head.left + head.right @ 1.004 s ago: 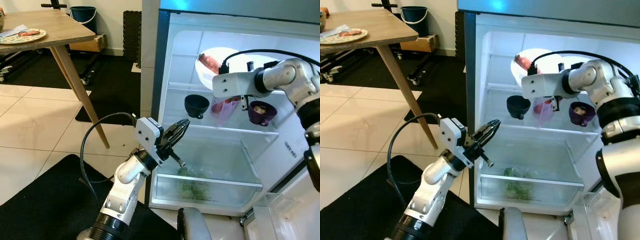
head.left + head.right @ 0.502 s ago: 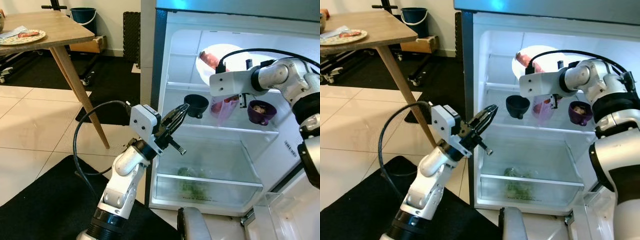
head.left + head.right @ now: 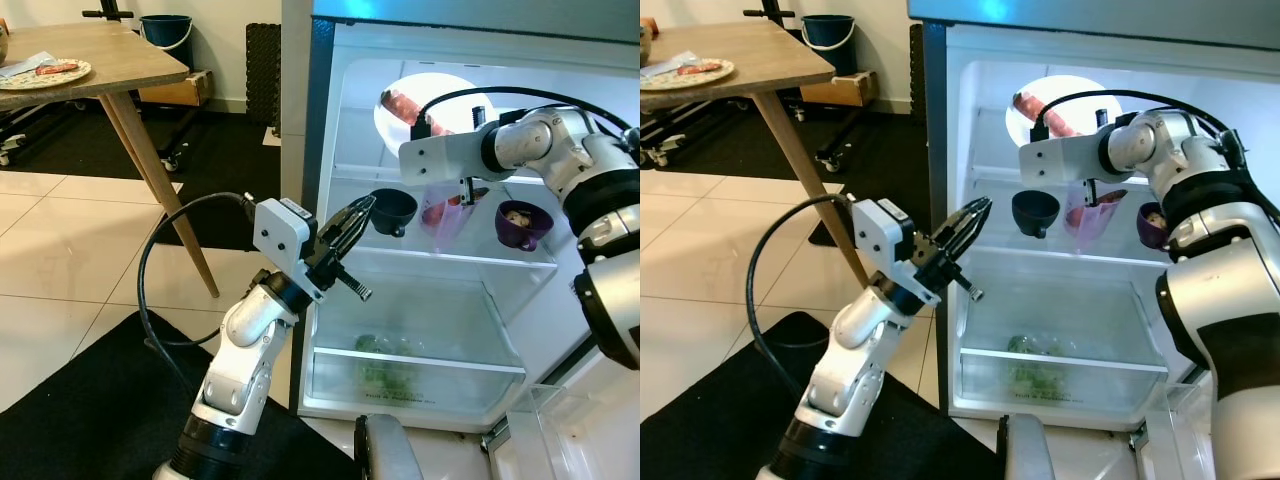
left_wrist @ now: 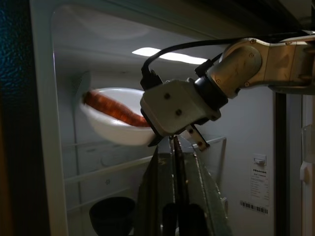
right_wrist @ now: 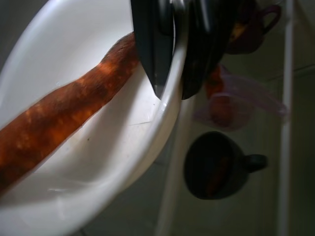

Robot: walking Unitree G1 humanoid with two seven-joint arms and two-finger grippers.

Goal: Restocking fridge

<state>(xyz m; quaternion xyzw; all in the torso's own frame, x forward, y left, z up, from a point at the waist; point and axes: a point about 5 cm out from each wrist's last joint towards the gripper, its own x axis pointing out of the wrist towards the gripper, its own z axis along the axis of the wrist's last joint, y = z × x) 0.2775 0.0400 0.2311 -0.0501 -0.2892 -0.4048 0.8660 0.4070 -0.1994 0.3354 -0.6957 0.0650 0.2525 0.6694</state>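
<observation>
Inside the open fridge [image 3: 330, 120], my right gripper [image 5: 170, 91] is shut on the rim of a white bowl [image 3: 415, 100]. The bowl holds a long orange-red carrot [image 5: 64, 118] and hangs tilted above the upper shelf. On the shelf below it stand a black cup [image 3: 393, 210], a clear pink cup [image 3: 447, 215] with red food and a purple cup [image 3: 521, 222]. My left gripper [image 3: 362, 208] is shut and holds nothing. It is raised at the fridge's left edge, near the black cup, and points inward.
Greens [image 3: 380, 368] lie in the bottom drawer. A wooden table [image 3: 120, 60] with a plate [image 3: 45, 72] stands at the back left, its leg close to the fridge. A black mat [image 3: 90, 400] covers the floor under me. The fridge door shelf [image 3: 565, 430] sits at the lower right.
My right gripper has carried the bowl up and to the left inside the fridge. My left gripper has risen from below the middle shelf to the black cup's height.
</observation>
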